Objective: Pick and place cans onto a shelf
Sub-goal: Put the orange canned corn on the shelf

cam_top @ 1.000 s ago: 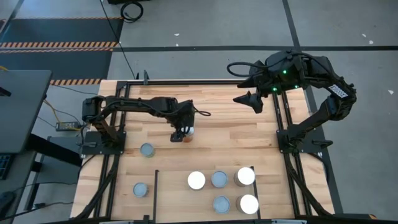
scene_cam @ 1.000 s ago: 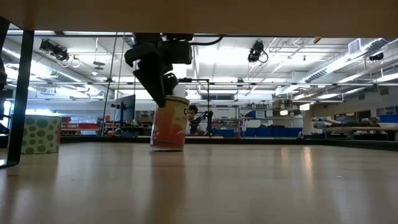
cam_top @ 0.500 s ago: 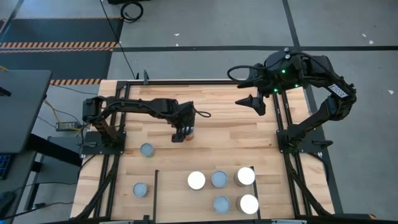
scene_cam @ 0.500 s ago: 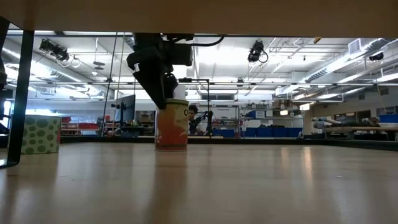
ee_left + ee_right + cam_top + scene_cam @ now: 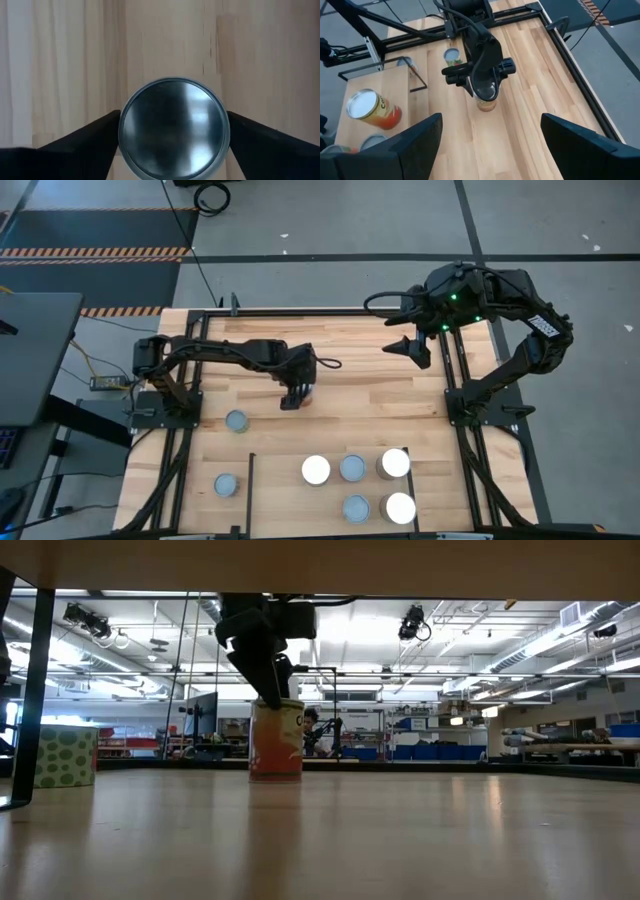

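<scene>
A tan-orange can with a silver top (image 5: 276,740) stands upright on its base on the wooden tabletop, left of the middle. My left gripper (image 5: 297,392) is right above it and shut on its top, which shows between the two fingers in the left wrist view (image 5: 174,132). My right gripper (image 5: 408,350) hangs open and empty above the table's far right part. The shelf (image 5: 280,490) lies at the near edge with several cans (image 5: 352,468) standing on it. Two more cans (image 5: 237,420) stand on the table to its left. My left gripper holds the can by its top rim (image 5: 121,131), one finger on each of two opposite sides. The fingers come from above, pointing down, and reach only the can's top edge (image 5: 268,702). The can stands upright with its base on the table.
Black rails (image 5: 455,380) run along the table's left and right sides and far edge. A green-dotted can (image 5: 66,754) shows at the low view's left. Bare wood lies between the held can and the shelf.
The orange can was tipped a second ago and now stands upright on its base. My left gripper has shifted a little toward the table's right edge and now sits centred over the can's top.
</scene>
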Robot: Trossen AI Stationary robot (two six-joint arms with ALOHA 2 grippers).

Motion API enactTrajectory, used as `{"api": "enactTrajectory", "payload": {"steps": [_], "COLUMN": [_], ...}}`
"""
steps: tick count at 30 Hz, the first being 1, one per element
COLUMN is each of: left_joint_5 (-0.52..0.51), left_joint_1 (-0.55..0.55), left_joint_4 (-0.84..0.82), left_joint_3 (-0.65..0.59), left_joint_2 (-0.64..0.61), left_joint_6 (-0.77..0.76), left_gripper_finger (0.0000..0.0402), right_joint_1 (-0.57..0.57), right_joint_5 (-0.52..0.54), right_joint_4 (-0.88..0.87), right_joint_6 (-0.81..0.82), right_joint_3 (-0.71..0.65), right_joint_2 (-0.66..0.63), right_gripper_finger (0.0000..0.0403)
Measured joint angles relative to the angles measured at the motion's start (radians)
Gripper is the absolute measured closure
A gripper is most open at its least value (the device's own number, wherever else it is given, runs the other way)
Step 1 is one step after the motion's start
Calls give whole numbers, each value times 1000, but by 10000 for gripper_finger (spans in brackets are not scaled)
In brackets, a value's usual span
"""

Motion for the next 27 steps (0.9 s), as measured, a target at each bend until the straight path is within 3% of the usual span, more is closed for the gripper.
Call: {"api": "enactTrajectory", "payload": {"steps": [3,8,12,22,27], "left_joint_5": [3,-32,-53,-98,-102], "left_joint_1": [-6,-51,-90,-265,-428], "left_joint_4": [18,19,-128,-519,-617], "left_joint_3": [3,11,77,542,802], "left_joint_2": [14,29,-14,-193,-183], "left_joint_6": [-14,-23,-97,-195,-258], "left_gripper_finger": [80,80,80,80,80], "right_joint_1": [1,15,43,88,113], "right_joint_5": [-8,-9,-3,105,155], "right_joint_4": [-12,-64,-76,-75,-76], "right_joint_6": [2,53,101,179,239], "right_joint_3": [0,0,0,0,0], "right_joint_2": [0,-4,-12,-10,-5], "right_gripper_finger": [57,57,57,57,57]}}
